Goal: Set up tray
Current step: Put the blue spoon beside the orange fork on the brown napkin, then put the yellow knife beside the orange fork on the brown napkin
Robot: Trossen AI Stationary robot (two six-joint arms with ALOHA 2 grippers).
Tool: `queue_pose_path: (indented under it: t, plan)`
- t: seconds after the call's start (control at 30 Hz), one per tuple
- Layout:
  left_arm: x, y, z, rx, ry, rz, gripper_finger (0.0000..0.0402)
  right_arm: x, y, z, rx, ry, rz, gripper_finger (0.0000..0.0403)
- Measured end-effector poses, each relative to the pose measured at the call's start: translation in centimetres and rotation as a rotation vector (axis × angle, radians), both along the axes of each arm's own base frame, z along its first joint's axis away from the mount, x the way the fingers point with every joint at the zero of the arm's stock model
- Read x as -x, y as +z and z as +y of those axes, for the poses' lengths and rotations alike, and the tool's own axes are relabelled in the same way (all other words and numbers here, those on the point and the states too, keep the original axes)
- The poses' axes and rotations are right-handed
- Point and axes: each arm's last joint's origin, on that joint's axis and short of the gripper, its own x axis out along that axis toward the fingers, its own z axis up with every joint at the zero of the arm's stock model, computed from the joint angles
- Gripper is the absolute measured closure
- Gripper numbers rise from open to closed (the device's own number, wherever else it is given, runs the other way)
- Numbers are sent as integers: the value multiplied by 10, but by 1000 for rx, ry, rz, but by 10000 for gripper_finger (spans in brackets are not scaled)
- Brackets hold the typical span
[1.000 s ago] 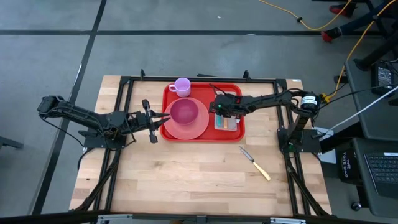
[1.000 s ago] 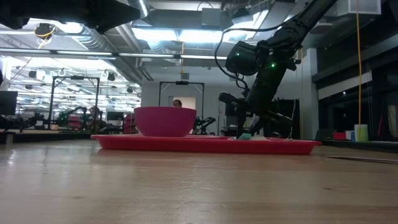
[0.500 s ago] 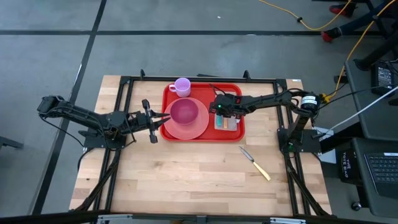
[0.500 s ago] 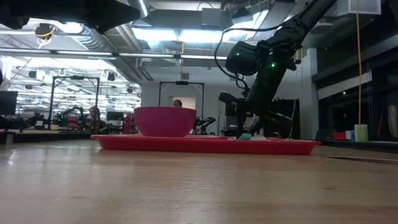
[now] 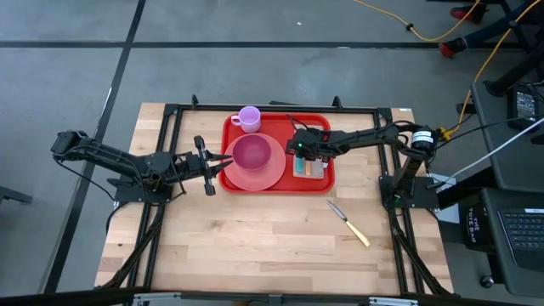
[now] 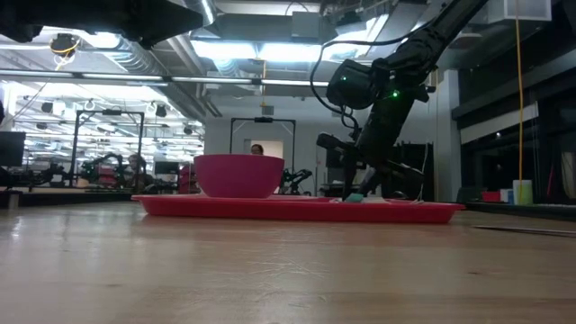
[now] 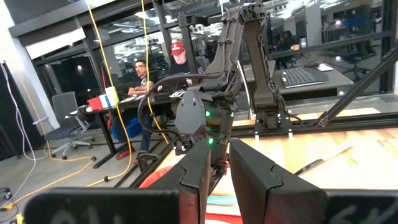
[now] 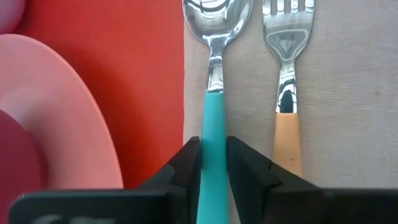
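Note:
The red tray (image 5: 321, 127) lies at the table's far middle. It carries a pink plate (image 5: 265, 177) with a magenta bowl (image 5: 252, 153) on it, a purple cup (image 5: 249, 118) and a beige napkin (image 8: 348, 93). A teal-handled spoon (image 8: 214, 37) and an orange-handled fork (image 8: 287, 124) lie side by side on the napkin. My right gripper (image 8: 213, 162) points steeply down over the napkin, shut on the spoon. My left gripper (image 7: 221, 168) hangs above the table at the tray's left edge, its fingers a narrow gap apart with nothing between them. My right gripper pinches the spoon's teal handle (image 8: 214, 118) between its two fingers, one on each long side. The fingers slant down from above and from the table's right, and lie along the handle. The spoon's bowl points away from the fingers over the napkin, parallel to the fork.
A knife (image 5: 348, 223) with a pale handle lies on the bare wood to the near right of the tray. The table's near half is bare wood (image 5: 255, 246). People sit at desks in the room beyond the table.

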Motion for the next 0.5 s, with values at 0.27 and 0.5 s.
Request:
queue_pose_path:
  t: [0.27, 0.5]
  plan:
    - [0, 0, 0, 0, 0, 0, 347, 0, 0, 0, -1, -1, 0, 339]
    - [0, 0, 0, 0, 0, 0, 347, 0, 0, 0, 2, 3, 0, 280]
